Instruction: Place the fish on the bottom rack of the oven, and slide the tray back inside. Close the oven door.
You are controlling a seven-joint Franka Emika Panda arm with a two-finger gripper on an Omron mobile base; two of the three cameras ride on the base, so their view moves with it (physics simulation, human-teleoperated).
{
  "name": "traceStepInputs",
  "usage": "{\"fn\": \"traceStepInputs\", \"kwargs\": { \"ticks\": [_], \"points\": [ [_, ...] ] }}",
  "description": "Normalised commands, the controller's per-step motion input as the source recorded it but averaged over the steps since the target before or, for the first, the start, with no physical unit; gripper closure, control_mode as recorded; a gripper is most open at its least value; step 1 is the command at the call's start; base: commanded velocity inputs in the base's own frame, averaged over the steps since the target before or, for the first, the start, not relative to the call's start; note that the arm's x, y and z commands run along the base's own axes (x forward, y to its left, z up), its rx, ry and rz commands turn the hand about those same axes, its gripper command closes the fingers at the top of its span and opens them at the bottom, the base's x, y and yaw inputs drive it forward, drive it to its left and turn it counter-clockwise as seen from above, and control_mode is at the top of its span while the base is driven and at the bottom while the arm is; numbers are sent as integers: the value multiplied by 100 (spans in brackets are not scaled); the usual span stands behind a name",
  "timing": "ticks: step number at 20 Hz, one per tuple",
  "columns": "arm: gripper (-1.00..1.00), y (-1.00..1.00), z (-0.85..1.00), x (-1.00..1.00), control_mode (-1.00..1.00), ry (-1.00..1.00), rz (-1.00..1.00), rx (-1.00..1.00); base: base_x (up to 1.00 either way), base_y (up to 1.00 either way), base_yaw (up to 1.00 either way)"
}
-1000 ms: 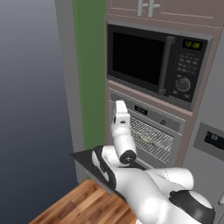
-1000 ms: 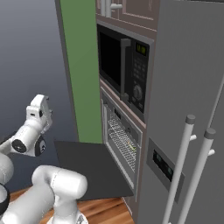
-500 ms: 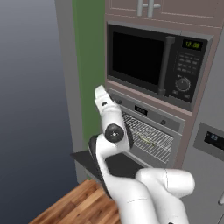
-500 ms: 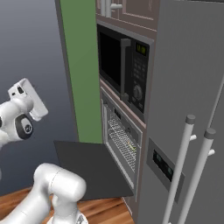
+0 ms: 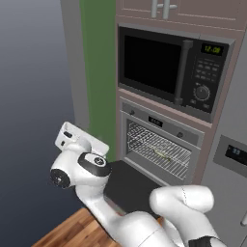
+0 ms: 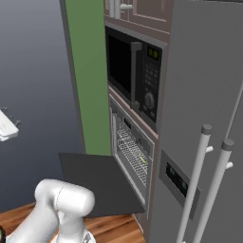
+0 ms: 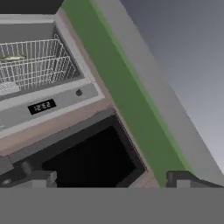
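Kitchen wall had the oven [image 5: 159, 144] with its door [image 6: 99, 182] dropped flat open. The fish [image 5: 163, 154] lay on the rack [image 5: 157, 149] inside, well away from the claw [image 7: 109, 181], which hung spread apart, holding nothing.

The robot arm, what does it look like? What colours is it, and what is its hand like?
The arm is made of smooth, rounded, shiny white parts, like fat tubes joined together. The round joint caps are dark, nearly black, with a tiny pale mark in the middle. Its hand is a boxy white block. The gripper has two small dark grey, square-ended finger tips. No cables show.
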Motion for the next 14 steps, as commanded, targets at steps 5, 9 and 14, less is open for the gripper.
{"fn": "traceStepInputs", "kwargs": {
  "ticks": [5,9,14],
  "points": [
    [-100,78,-100,3,-100,0,-6,-48,0,0,0],
    [-100,58,-100,4,-100,10,-16,-38,0,0,0],
    [-100,41,-93,5,-100,12,-27,-32,0,0,0]
  ]
}}
